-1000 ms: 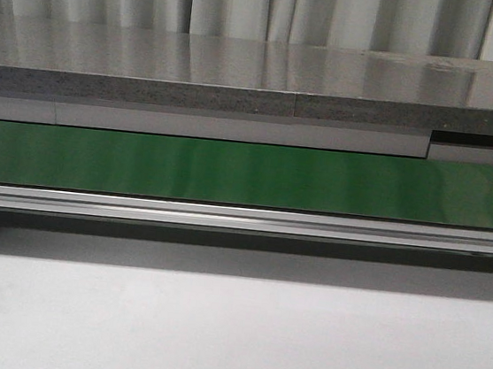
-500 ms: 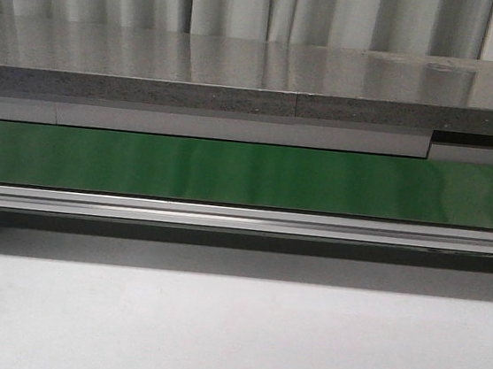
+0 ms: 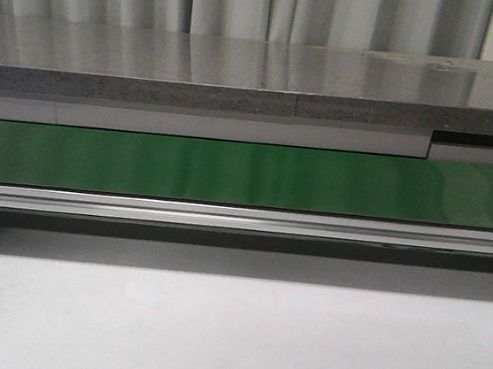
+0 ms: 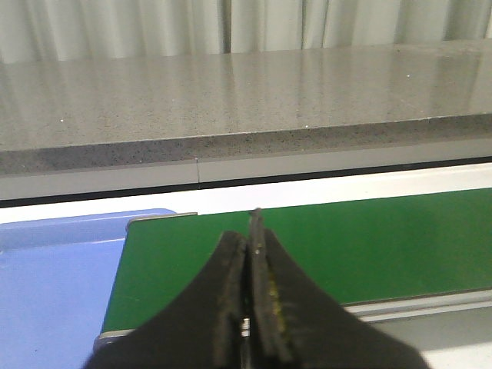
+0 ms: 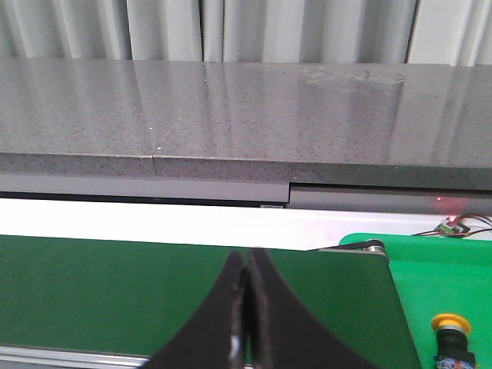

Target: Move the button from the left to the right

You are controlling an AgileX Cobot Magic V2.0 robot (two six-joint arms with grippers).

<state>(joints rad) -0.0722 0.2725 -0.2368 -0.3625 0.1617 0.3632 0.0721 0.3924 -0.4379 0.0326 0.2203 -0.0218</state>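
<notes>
Both arms seem to be waiting, so nothing is being carried right now. The left claw point(image 4: 247, 307) has its two black fingers pressed flat together with nothing between them, and it hangs over the near edge of the long green belt point(image 4: 307, 246), close to the belt's end where a blue tray point(image 4: 54, 284) sits just beside it. The right claw point(image 5: 244, 323) is pinched closed and empty too, and it hangs over the same green belt point(image 5: 115, 284) near its other end. My guess is that the claws are kept closed and low because neither has reached for anything yet. The button point(image 5: 450, 337) is beside the end of the belt, past the belt's end edge, on a brighter green surface point(image 5: 430, 277). It has a round yellow cap on top and a dark body under it, with a bit of blue low down, but the picture's edge cuts off most of the body. It stands upright and nothing touches it. In the front view the belt point(image 3: 230, 172) runs below a grey stone counter point(image 3: 153, 67), and no button or claw shows there.
</notes>
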